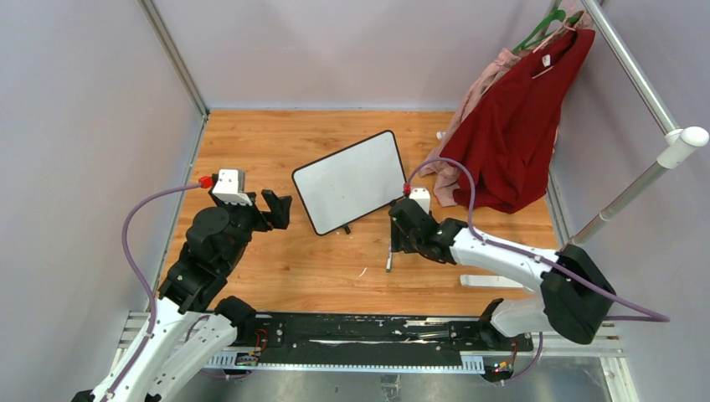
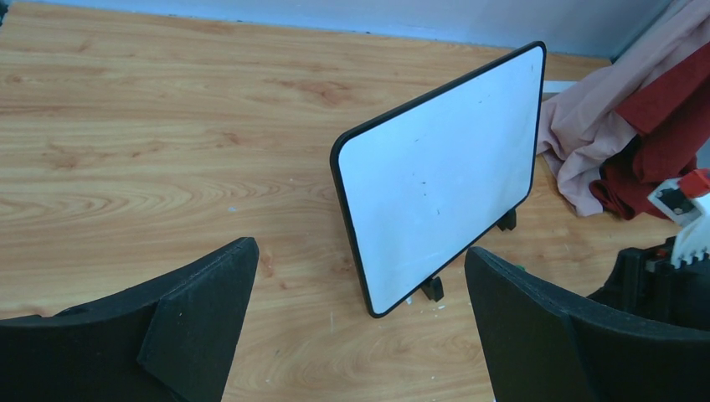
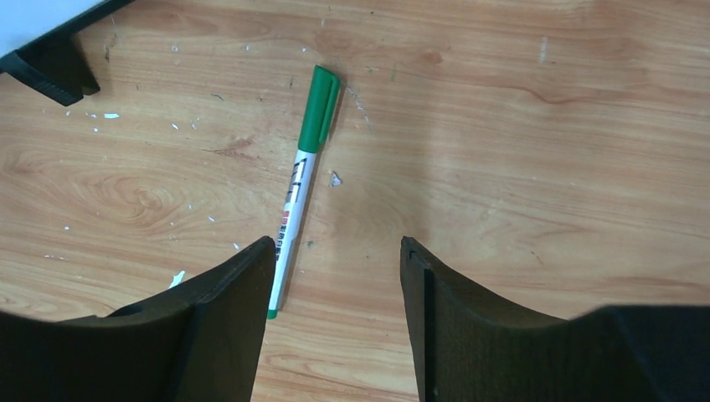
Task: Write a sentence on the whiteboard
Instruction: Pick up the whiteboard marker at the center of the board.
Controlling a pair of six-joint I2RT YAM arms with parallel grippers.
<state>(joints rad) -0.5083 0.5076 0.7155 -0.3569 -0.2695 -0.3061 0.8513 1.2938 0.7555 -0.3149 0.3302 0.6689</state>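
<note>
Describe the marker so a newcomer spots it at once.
On the wooden table, find the blank whiteboard standing mid-table. Just off its right end, below the right gripper, lies the marker: slim white barrel, green cap, the only pen there.

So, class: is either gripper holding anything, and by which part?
Nothing is held. The left gripper is open and empty; the right gripper hangs open over the green marker, which lies flat on the table.

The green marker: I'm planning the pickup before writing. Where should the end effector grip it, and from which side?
Grip the marker on its white barrel, below the green cap, from straight above, closing across its width. It lies flat on the table with bare wood along both sides.
</note>
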